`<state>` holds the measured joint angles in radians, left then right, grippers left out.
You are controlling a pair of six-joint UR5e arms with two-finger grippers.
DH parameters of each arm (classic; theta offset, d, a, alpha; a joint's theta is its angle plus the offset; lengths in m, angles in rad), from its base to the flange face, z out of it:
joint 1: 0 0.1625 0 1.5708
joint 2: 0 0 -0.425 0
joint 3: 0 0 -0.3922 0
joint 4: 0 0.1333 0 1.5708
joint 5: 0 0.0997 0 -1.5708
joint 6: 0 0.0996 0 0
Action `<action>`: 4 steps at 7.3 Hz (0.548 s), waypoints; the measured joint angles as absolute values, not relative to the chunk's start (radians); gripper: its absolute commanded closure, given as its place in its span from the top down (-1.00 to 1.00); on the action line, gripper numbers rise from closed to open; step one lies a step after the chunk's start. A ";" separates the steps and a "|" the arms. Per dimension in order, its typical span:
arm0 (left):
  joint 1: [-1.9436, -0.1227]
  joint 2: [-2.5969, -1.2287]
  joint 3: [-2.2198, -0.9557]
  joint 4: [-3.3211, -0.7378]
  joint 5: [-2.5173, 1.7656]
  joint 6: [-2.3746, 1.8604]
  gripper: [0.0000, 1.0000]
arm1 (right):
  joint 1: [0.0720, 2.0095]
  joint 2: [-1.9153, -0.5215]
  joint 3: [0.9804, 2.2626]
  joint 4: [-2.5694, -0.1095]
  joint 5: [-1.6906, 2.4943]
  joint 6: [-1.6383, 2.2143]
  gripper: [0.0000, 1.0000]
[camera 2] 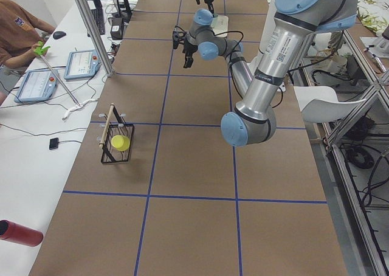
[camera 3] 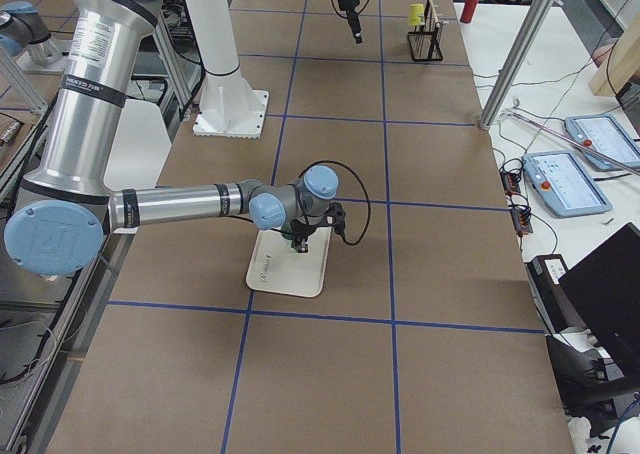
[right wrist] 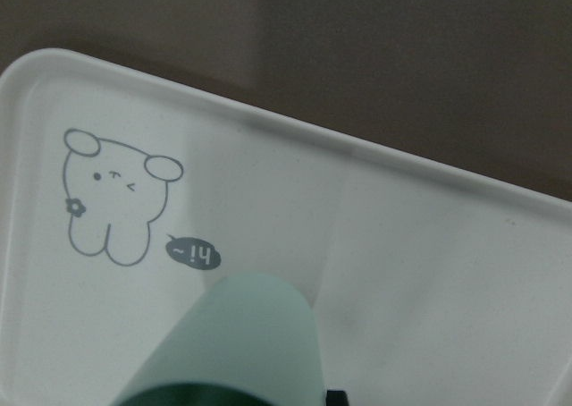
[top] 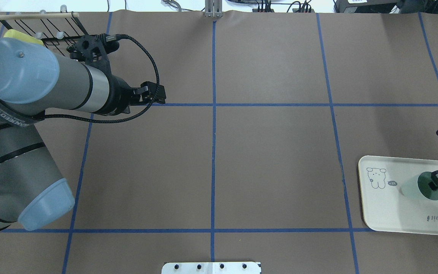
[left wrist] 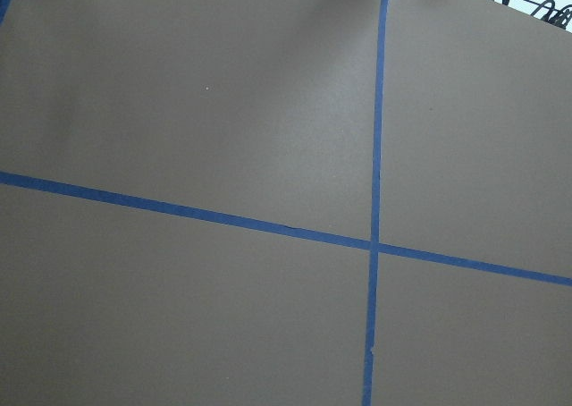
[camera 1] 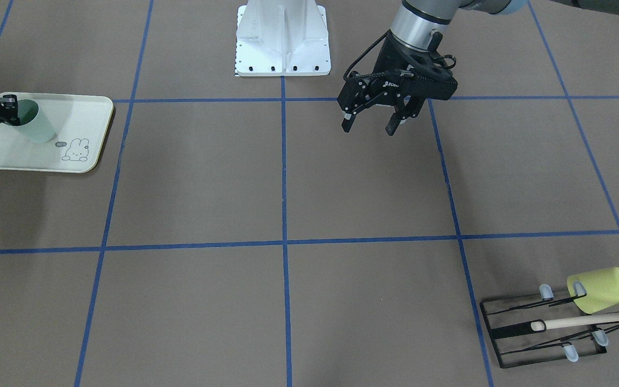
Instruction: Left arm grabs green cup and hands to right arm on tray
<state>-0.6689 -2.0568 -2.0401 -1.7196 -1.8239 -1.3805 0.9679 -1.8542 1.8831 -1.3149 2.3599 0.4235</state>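
Note:
The pale mint-green cup (camera 1: 38, 124) stands tilted on the cream-white rabbit tray (camera 1: 86, 115) at the right end of the table. My right gripper (camera 1: 7, 107) is shut on the cup's rim, one finger inside the mouth. In the overhead view the cup (top: 413, 186), tray (top: 394, 215) and right gripper (top: 437, 180) show the same. The right wrist view shows the cup (right wrist: 241, 334) over the tray (right wrist: 429, 236). My left gripper (camera 1: 369, 126) is open and empty, above bare table far from the tray; it also shows in the overhead view (top: 154, 96).
A black wire rack (camera 1: 543, 333) at the far left corner holds a yellow-green cup (camera 1: 602, 289) and a wooden rod (camera 1: 594, 320). The white robot base (camera 1: 282, 45) stands at the near middle edge. Blue tape lines grid the brown table.

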 measured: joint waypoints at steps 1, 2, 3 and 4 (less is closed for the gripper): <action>-0.669 -2.058 -2.040 -1.720 -1.824 -1.381 1.00 | 0.975 -1.855 1.886 -1.320 2.362 0.423 1.00; -0.670 -2.059 -2.040 -1.720 -1.824 -1.381 1.00 | 0.992 -1.856 1.893 -1.323 2.367 0.421 1.00; -0.670 -2.060 -2.040 -1.720 -1.824 -1.381 1.00 | 1.015 -1.857 1.903 -1.323 2.371 0.419 1.00; -0.672 -2.059 -2.041 -1.720 -1.824 -1.379 1.00 | 1.047 -1.860 1.921 -1.323 2.374 0.418 1.00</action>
<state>-0.6716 -2.0593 -2.0407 -1.7196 -1.8242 -1.3790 1.0467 -1.8601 1.9211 -1.3234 2.3738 0.4182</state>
